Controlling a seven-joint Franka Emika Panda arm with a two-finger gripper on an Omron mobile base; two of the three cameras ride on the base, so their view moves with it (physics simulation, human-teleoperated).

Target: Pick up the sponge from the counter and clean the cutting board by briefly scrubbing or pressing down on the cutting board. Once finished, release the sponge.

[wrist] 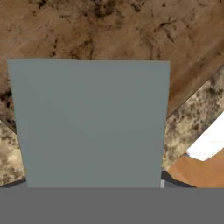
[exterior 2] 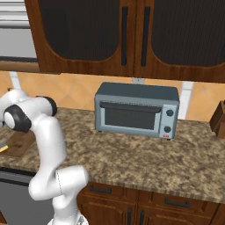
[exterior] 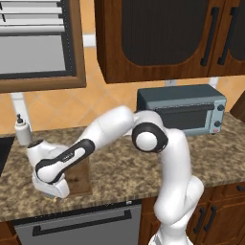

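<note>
1. Sponge [wrist: 89, 124], flat rectangular block, grey-blue top layer: centre of the hand view, very close to the lens, lying over the cutting board. Yellow base not discernible there.
2. Cutting board [wrist: 109, 30], flat dark brown wood with darker stains: upper part of the hand view behind the sponge; lower left of the left base view [exterior: 79, 174] beneath the robot's hand; left edge of the right base view [exterior 2: 17, 144], partly hidden by the arm.
3. Counter [exterior: 124, 174], brown-and-tan speckled granite worktop with thick stone edge: across the middle of both base views; a speckled strip at right of the hand view [wrist: 192, 120] beside the board's edge.
4. Gripper [exterior: 50, 190], white hand of the arm: lower left of the left base view, lowered onto the near end of the board. Finger tips hidden; cannot tell whether spread or pinching the sponge.
5. Toaster oven [exterior 2: 137, 110], blue-grey metal box with dark glass door and two knobs: centre of the right base view, on the counter, well apart from the board.
6. Soap dispenser [exterior: 21, 130], small white bottle with dark pump: left edge of the left base view, at the back of the counter.
</note>
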